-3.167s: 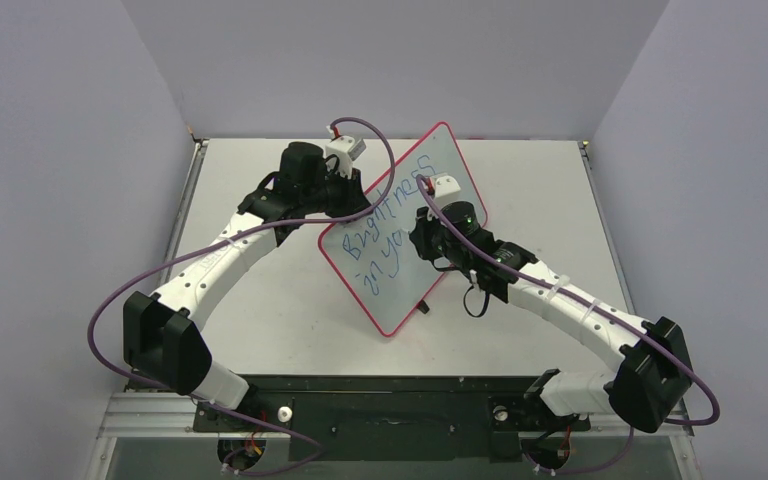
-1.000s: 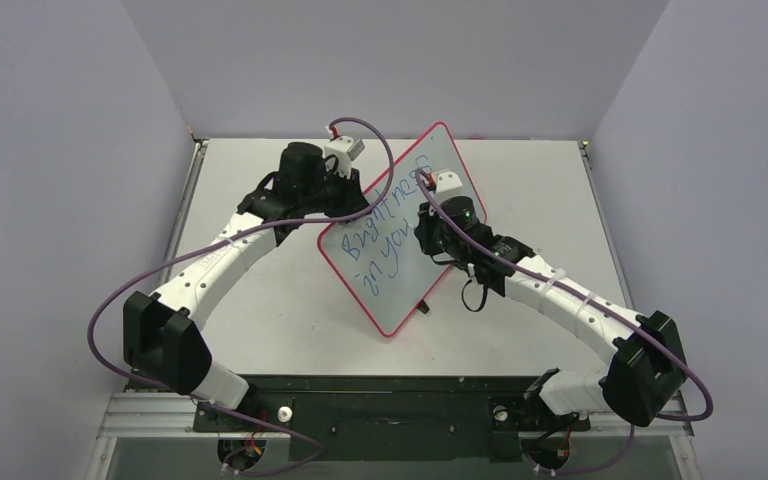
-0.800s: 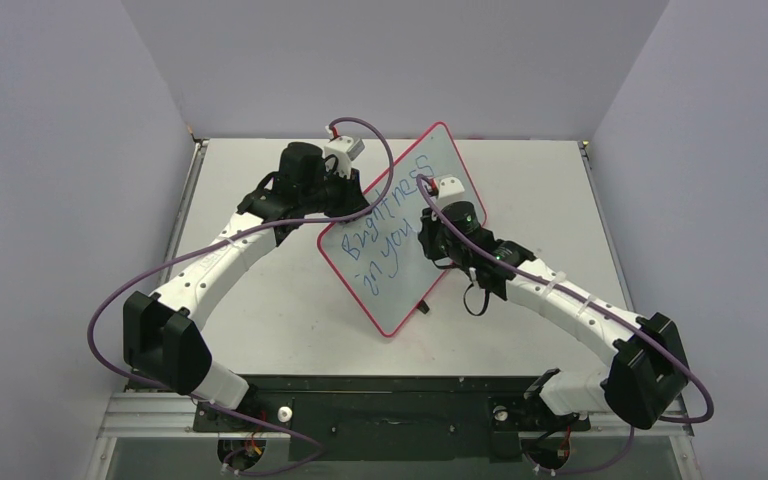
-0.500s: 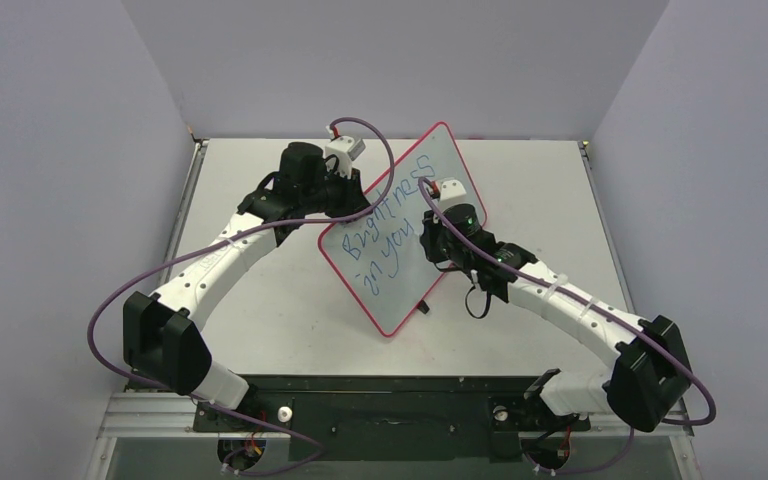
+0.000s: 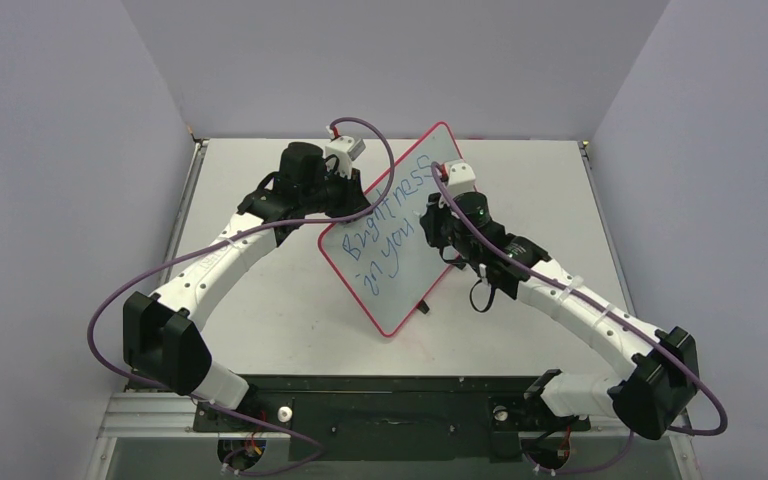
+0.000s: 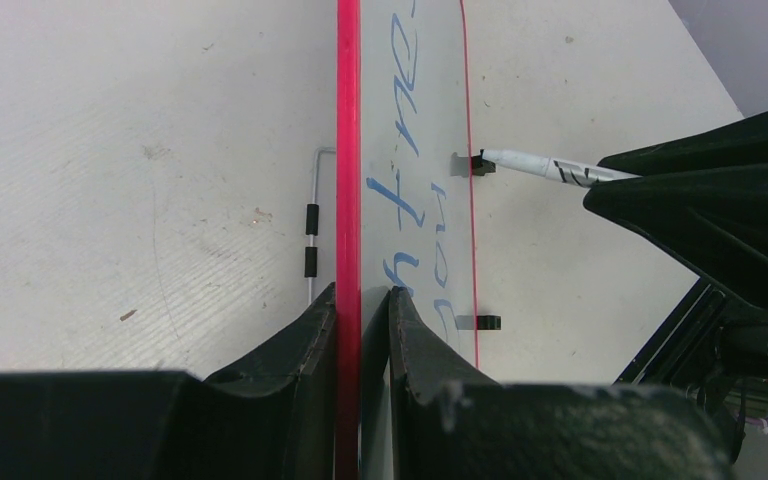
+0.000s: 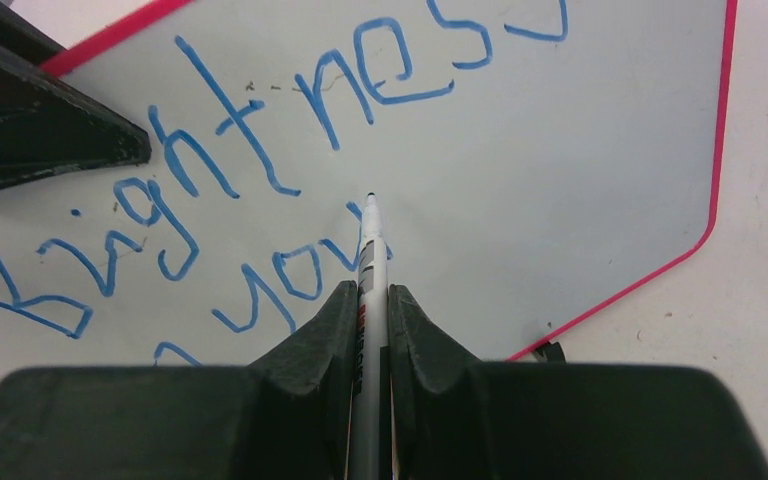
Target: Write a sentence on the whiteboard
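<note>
left gripper (image 6: 360, 295) pinches the whiteboard (image 5: 400, 290) by its far-left rim; right gripper (image 7: 368, 290) fingers clamp a marker (image 7: 371, 240), tip just right of "you" in the sentence (image 7: 243, 122).

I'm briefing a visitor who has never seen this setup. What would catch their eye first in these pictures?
First, the red-rimmed whiteboard, standing tilted on the table, with blue handwriting reading "Brightness in you" across its face. Next, the two arms meeting at it: the left gripper clamps the board's red rim. The right gripper holds a white marker whose tip points at the face just past "you".
</note>
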Action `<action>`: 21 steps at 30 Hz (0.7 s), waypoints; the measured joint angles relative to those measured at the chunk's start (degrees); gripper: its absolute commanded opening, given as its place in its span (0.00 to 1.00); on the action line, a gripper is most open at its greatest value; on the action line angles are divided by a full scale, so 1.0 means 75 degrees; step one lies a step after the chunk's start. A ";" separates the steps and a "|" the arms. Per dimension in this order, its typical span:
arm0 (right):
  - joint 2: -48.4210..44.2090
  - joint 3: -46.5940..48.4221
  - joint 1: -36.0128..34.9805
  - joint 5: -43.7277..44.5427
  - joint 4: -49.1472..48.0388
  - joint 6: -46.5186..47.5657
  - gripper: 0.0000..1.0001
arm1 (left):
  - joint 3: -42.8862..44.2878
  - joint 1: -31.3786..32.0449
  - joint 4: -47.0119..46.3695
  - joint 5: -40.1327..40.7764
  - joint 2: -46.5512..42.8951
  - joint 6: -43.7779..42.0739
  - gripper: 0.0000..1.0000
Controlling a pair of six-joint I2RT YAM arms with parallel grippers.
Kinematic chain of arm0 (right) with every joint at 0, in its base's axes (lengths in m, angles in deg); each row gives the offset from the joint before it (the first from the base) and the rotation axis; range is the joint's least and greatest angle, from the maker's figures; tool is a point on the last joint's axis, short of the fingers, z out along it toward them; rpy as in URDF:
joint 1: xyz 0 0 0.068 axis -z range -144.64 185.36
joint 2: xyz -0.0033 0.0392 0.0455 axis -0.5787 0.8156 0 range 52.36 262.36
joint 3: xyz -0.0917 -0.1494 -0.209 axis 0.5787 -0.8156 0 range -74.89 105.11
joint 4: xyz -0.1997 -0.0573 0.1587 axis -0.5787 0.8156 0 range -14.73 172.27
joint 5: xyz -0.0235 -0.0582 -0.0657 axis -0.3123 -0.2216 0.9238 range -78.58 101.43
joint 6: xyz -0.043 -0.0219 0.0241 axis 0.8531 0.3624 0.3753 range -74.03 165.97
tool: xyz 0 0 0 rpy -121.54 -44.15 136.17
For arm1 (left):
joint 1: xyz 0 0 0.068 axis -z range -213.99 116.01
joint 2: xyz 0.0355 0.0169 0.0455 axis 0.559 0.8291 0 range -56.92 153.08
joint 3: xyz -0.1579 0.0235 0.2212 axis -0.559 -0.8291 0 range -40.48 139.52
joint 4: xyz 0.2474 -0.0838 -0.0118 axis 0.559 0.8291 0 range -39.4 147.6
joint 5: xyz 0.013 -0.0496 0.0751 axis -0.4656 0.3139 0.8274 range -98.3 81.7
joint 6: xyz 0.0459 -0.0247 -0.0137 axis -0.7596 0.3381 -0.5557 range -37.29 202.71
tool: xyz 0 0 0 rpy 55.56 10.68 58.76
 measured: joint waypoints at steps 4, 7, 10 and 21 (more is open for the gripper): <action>0.0096 0.0239 0.0035 -0.0006 -0.0017 -0.0003 0.00 | 0.0000 0.0003 0.0000 -0.0003 0.0000 0.0000 0.00; 0.0259 0.0338 0.0052 -0.0009 -0.0055 -0.0003 0.00 | 0.0000 0.0003 0.0000 -0.0003 0.0000 0.0000 0.00; 0.0452 0.0391 0.0087 -0.0044 -0.0082 -0.0003 0.00 | 0.0000 0.0003 -0.0003 -0.0009 -0.0003 0.0000 0.00; 0.0831 0.0391 0.0245 -0.0236 -0.0137 -0.0090 0.00 | 0.0000 0.0003 0.0000 -0.0017 -0.0003 -0.0003 0.00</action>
